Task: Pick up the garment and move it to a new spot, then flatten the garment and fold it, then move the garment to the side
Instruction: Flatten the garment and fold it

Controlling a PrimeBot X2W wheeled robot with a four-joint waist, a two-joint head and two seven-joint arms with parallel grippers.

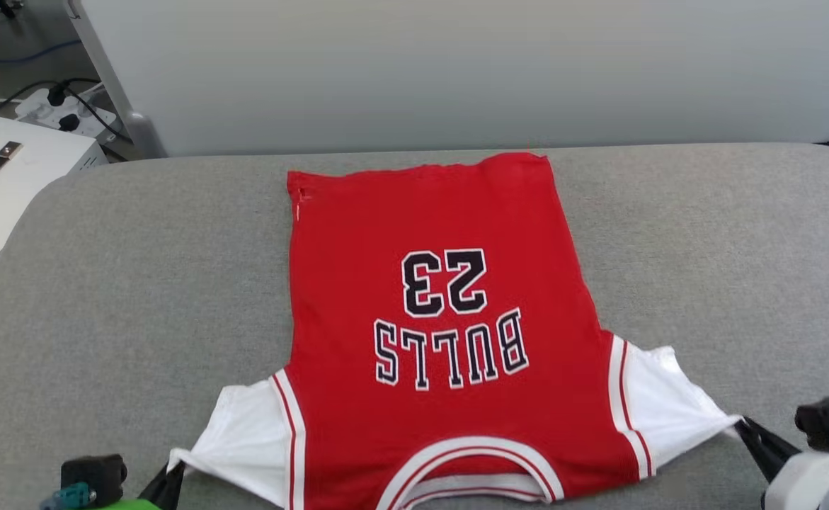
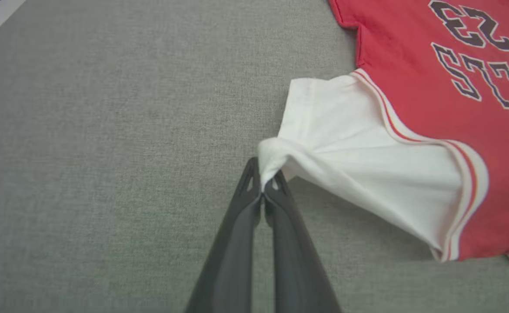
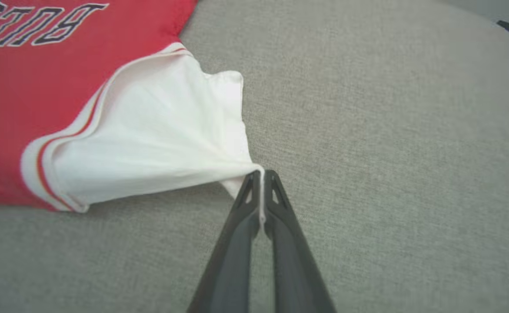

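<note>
My left gripper (image 2: pixel 263 184) is pinched shut on one white sleeve tip, my right gripper (image 3: pixel 262 178) on the other; between them the garment (image 1: pixel 428 234) lies print-up on the grey cushion (image 1: pixel 138 283), hem farthest; I judge this the flattening step; next calls for an even outward pull.

Grey cloth-covered table (image 1: pixel 138 283); pale panel (image 1: pixel 456 71) behind; white box (image 1: pixel 10 170), power strip (image 1: pixel 67 110) far left
</note>
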